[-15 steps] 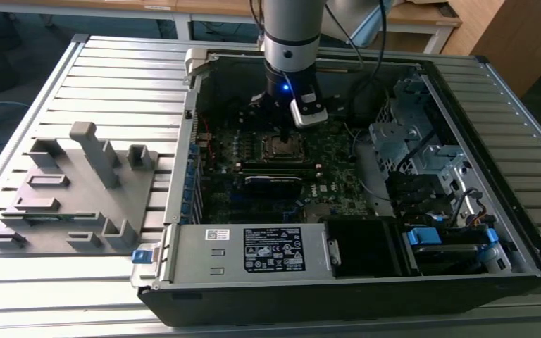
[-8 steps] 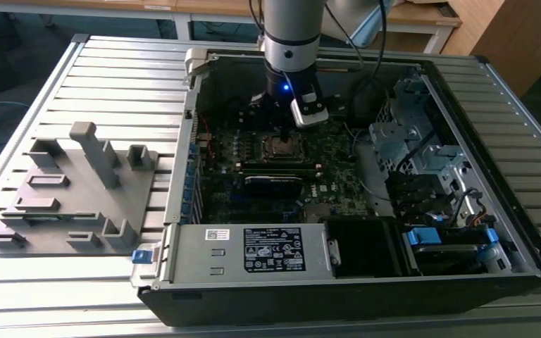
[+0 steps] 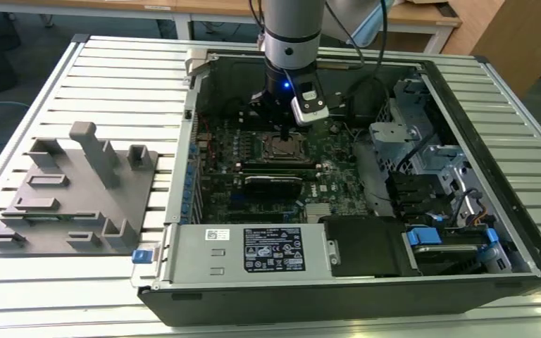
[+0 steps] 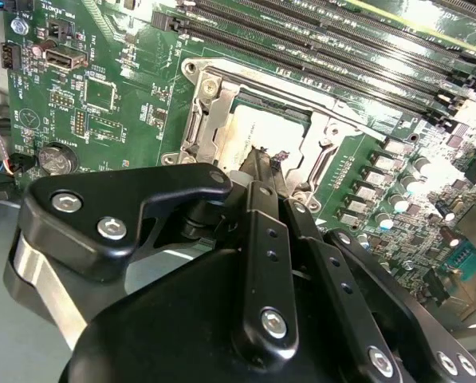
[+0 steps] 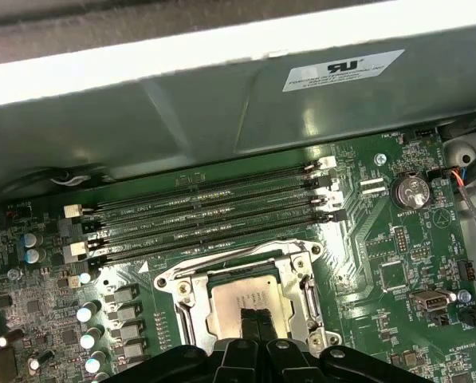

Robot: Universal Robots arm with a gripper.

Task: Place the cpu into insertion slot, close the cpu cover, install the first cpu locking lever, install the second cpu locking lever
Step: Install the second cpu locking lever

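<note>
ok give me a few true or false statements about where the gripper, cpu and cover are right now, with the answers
1. The cpu lies in the insertion slot. True.
2. The gripper hangs over the grey fixture outside the computer case. False: it is inside the case, right above the cpu.
3. The gripper's fingertips sit close together over the cpu's metal top. True.
4. The cpu cover is a solid plate hiding the cpu. False: the cpu's top shows through a square opening in the metal frame.
5. The long black memory slots run beside the socket. True.
6. A round coin battery rests on the cpu. False: it sits on the green board, away from the socket.
</note>
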